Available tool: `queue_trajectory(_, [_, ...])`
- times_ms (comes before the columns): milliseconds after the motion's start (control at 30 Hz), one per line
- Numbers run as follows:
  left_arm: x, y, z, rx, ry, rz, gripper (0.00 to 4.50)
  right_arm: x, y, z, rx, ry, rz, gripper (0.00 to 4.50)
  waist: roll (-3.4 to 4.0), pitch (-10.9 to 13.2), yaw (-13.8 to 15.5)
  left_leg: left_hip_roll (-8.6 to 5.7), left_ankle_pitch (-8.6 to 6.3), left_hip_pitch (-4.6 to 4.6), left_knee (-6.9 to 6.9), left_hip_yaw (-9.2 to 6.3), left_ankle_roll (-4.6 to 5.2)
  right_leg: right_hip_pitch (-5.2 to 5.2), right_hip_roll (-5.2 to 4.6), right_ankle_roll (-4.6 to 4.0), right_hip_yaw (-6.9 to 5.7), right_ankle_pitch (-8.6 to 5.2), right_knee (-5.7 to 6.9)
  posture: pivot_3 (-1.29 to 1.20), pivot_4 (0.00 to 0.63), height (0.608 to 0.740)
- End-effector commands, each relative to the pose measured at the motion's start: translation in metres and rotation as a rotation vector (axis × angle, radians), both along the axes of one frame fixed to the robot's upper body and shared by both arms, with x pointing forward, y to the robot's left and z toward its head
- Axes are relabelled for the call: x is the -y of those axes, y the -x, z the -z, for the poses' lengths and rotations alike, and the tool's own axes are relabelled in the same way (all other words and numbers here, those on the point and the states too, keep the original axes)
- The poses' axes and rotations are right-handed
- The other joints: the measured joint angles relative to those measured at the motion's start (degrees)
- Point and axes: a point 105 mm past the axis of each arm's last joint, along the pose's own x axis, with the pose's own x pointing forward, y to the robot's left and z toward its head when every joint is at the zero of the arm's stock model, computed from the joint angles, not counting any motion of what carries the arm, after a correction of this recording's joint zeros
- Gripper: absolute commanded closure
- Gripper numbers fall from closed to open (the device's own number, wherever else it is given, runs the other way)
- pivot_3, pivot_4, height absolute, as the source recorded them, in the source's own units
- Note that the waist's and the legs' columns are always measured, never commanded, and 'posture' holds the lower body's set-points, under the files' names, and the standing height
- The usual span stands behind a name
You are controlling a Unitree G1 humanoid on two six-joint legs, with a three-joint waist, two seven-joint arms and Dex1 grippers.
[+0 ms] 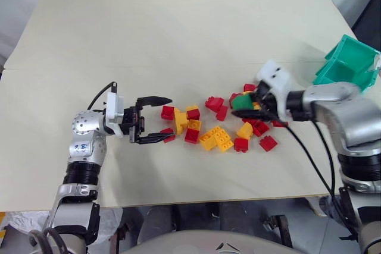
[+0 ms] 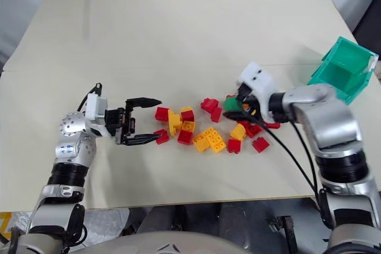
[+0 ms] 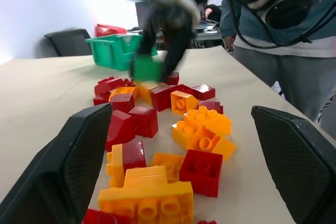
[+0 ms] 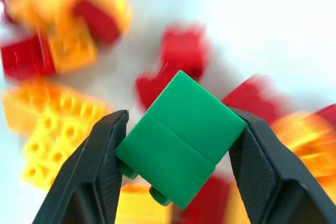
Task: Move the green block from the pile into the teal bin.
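Observation:
My right gripper (image 1: 243,106) is shut on the green block (image 4: 181,137), which hangs just above the right part of the pile (image 1: 217,138) of red and yellow bricks on the table. In the right wrist view both black fingers (image 4: 100,171) press the block's sides. The teal bin (image 1: 348,60) stands upright at the table's right edge, behind and to the right of that gripper. At the pile's left end my left gripper (image 1: 159,120) stands open, level with the table, nothing between its fingers.
The pile spreads across the middle of the beige table (image 1: 178,40). Cables (image 1: 309,165) hang from my right forearm over the table's front edge. Bare tabletop lies behind the pile and to the left.

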Motion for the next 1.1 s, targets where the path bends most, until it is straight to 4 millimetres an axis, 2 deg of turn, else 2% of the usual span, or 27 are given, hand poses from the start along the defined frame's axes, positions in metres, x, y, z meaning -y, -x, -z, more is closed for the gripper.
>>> queue_trajectory(33, [0.017,-0.007,-0.013,0.036,-0.024,-0.009,0.00,0.044,-0.001,-0.025,0.147,0.010,0.151,2.07,0.00,0.0,0.7,-0.02,0.01,-0.08,0.03,0.01,0.02,-0.01,0.00,0.05,-0.01,0.03,-0.05,0.00,0.150,0.740])
queue_trajectory(67, [0.021,-0.012,-0.014,0.032,-0.039,-0.026,0.00,0.057,-0.003,-0.030,0.185,0.023,0.198,2.07,0.00,0.0,0.8,-0.06,0.01,-0.09,0.03,0.03,0.06,-0.02,-0.01,0.11,0.02,0.06,-0.09,0.00,0.150,0.740])
queue_trajectory(200, [0.046,-0.030,-0.021,0.031,-0.079,-0.088,0.00,0.134,-0.011,-0.040,0.295,0.169,0.478,2.07,-0.02,0.0,1.1,-0.31,0.08,-0.16,0.02,0.20,0.20,0.00,-0.06,0.27,0.08,0.15,-0.16,0.00,0.150,0.740])
queue_trajectory(300, [0.054,-0.038,-0.025,0.036,-0.090,-0.110,0.00,0.159,-0.015,-0.044,0.325,0.206,0.563,2.07,-0.02,0.0,0.7,-0.56,0.13,-0.15,-0.02,0.24,0.29,0.00,-0.11,0.38,0.17,0.21,-0.19,0.00,0.150,0.740])
queue_trajectory(400, [0.082,-0.048,-0.041,0.086,-0.094,-0.101,0.00,0.214,-0.022,-0.054,0.386,0.253,0.796,2.07,-0.04,0.0,0.5,-0.53,0.18,-0.09,-0.04,0.28,0.26,0.00,-0.07,0.39,0.17,0.22,-0.17,0.00,0.150,0.740])
queue_trajectory(467, [0.095,-0.055,-0.047,0.092,-0.105,-0.121,0.00,0.232,-0.031,-0.052,0.402,0.257,0.867,2.07,-0.04,0.0,0.6,-0.61,0.34,-0.18,-0.05,0.44,0.33,0.00,-0.13,0.51,0.22,0.31,-0.20,0.00,0.150,0.740])
queue_trajectory(600, [0.106,-0.067,-0.050,0.067,-0.097,-0.172,0.00,0.240,-0.049,-0.048,0.422,0.225,0.899,2.07,-0.02,0.0,0.3,-0.51,0.41,-0.13,-0.11,0.44,0.29,0.02,-0.14,0.54,0.28,0.35,-0.22,0.00,0.150,0.740])
queue_trajectory(633, [0.110,-0.070,-0.053,0.063,-0.084,-0.182,0.00,0.245,-0.055,-0.047,0.424,0.204,0.930,1.51,-0.03,0.0,0.0,-0.48,0.41,-0.12,-0.14,0.44,0.29,0.02,-0.13,0.54,0.27,0.35,-0.22,0.00,0.150,0.740])
queue_trajectory(700, [0.115,-0.072,-0.055,0.054,-0.066,-0.193,0.00,0.251,-0.061,-0.045,0.427,0.185,0.961,1.03,0.00,0.1,-0.5,-0.46,0.43,-0.15,-0.14,0.46,0.31,0.02,-0.14,0.54,0.26,0.35,-0.23,0.00,0.150,0.740])
queue_trajectory(800, [0.117,-0.076,-0.056,0.043,-0.065,-0.219,0.00,0.250,-0.069,-0.044,0.440,0.159,0.952,0.01,0.10,0.1,-0.7,-0.41,0.46,-0.18,-0.16,0.44,0.33,0.01,-0.16,0.54,0.23,0.35,-0.25,0.00,0.150,0.740])
queue_trajectory(1033, [0.108,-0.078,-0.054,0.018,-0.060,-0.251,0.00,0.244,-0.072,-0.045,0.444,0.137,0.890,0.01,0.29,0.2,-0.5,-0.42,0.47,-0.23,-0.15,0.41,0.36,0.01,-0.21,0.56,0.22,0.35,-0.25,0.00,0.150,0.740])
queue_trajectory(1100, [0.099,-0.075,-0.051,-0.002,-0.053,-0.241,0.00,0.228,-0.071,-0.043,0.442,0.123,0.780,0.01,0.29,0.2,-0.6,-0.42,0.47,-0.22,-0.16,0.39,0.36,0.01,-0.21,0.56,0.20,0.36,-0.25,0.00,0.150,0.740])
